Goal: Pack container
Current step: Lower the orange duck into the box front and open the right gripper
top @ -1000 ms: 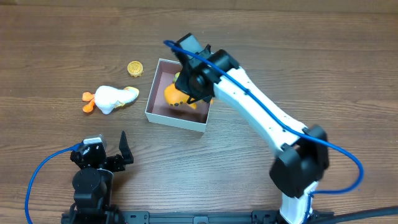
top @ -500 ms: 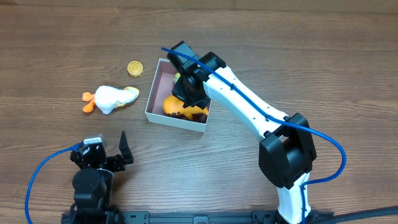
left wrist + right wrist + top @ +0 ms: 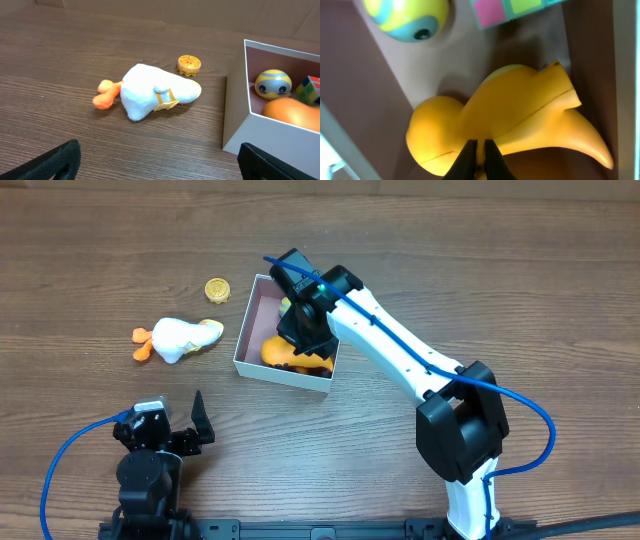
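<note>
Down at the near left, the left gripper (image 3: 160, 148) rests low above the wooden table (image 3: 80, 260), its jaws spread wide and holding nothing; in its own wrist view one dark finger shows at each bottom corner. Ahead of it, well apart, a white plush duck (image 3: 180, 338) lies on its side, orange feet to the left and yellow beak to the right. Just beyond the beak, near but not touching, sits a small gold disc with a ridged edge (image 3: 217, 289).

Next to the right comes the container (image 3: 281, 376), a shallow square box with thin white walls and a pinkish inside, standing open near the table's middle, with the disc off its far left corner. From the left wrist view three toys show inside: a yellow ball with a blue band and cartoon eyes (image 3: 273, 83) toward the back, a multicoloured puzzle cube (image 3: 311, 89) beside it on the right, and an orange-yellow rubber duck (image 3: 295, 113) at the front.

The right arm reaches in from the near right, and the right gripper (image 3: 480, 150) is down inside the container. Its jaws are nearly together, clenched on a thin part of the rubber duck, which lies across the box floor near one wall.
</note>
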You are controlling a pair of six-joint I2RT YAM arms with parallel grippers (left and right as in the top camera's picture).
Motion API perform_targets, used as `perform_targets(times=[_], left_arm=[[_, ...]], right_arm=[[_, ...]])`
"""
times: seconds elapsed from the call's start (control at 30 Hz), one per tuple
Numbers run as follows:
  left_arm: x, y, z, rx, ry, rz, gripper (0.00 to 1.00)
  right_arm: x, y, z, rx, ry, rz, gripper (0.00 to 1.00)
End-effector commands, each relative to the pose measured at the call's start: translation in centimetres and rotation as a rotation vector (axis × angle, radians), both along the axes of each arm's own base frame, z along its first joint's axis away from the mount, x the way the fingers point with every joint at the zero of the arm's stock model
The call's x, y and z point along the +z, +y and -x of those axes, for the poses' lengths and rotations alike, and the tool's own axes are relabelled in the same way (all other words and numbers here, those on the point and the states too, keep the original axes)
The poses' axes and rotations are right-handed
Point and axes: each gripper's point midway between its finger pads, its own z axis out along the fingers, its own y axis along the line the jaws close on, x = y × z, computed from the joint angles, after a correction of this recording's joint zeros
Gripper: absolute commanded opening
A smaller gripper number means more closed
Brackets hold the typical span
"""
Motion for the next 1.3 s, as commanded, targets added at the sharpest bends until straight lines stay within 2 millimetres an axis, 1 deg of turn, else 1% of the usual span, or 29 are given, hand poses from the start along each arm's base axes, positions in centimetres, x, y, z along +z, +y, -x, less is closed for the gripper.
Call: perform_targets(times=[0.0,0.07,0.1,0.17,0.2,0.27,0.4,0.5,0.6,0.73,0.87,0.93,1.03,1.13,1.27], left_arm=[[0.1,0.1,0.0,-0.004,-0.006,-0.016,1.00],[0.1,0.1,0.0,-0.004,-0.006,-0.016,1.00],[0.1,0.1,0.0,-0.004,-0.006,-0.016,1.00],[0.1,0.1,0.0,-0.004,-0.006,-0.016,1.00],[0.1,0.1,0.0,-0.004,-0.006,-0.016,1.00],[0.1,0.1,0.0,-0.004,-0.006,-0.016,1.00],[0.1,0.1,0.0,-0.004,-0.006,-0.016,1.00],[0.1,0.1,0.0,-0.004,-0.006,-0.016,1.00],[0.1,0.1,0.0,-0.004,-0.006,-0.016,1.00],[0.1,0.1,0.0,-0.004,-0.006,-0.016,1.00],[0.1,0.1,0.0,-0.004,-0.006,-0.016,1.00],[0.1,0.1,0.0,-0.004,-0.006,-0.016,1.00],[0.1,0.1,0.0,-0.004,-0.006,-0.016,1.00],[0.1,0.1,0.0,-0.004,-0.006,-0.016,1.00],[0.1,0.1,0.0,-0.004,-0.006,-0.016,1.00]], right_arm=[[-0.3,0.1,0.5,-0.007,0.008,-0.010,0.07],[-0.4,0.2,0.4,-0.006,0.005,-0.012,0.12],[-0.4,0.2,0.4,-0.007,0.004,-0.013,0.15],[-0.3,0.2,0.4,-0.006,0.002,-0.015,0.35],[-0.3,0.3,0.4,-0.006,0.001,-0.016,0.41],[-0.3,0.4,0.3,-0.002,-0.004,-0.019,0.49],[-0.2,0.6,0.0,0.015,-0.021,-0.028,0.50],[0.0,1.2,-0.7,0.066,-0.061,-0.049,0.51],[0.3,1.7,-1.5,0.128,-0.109,-0.059,0.54],[0.3,1.5,-1.6,0.128,-0.115,-0.045,0.55],[0.1,1.1,-1.1,0.127,-0.093,-0.029,0.55],[-0.2,0.4,-0.6,0.114,-0.070,0.000,0.55],[-0.3,-0.6,-0.6,0.076,-0.070,0.048,0.58],[-0.2,-0.8,-1.5,0.077,-0.112,0.067,0.58],[0.5,0.6,-3.6,0.213,-0.234,0.042,0.58]])
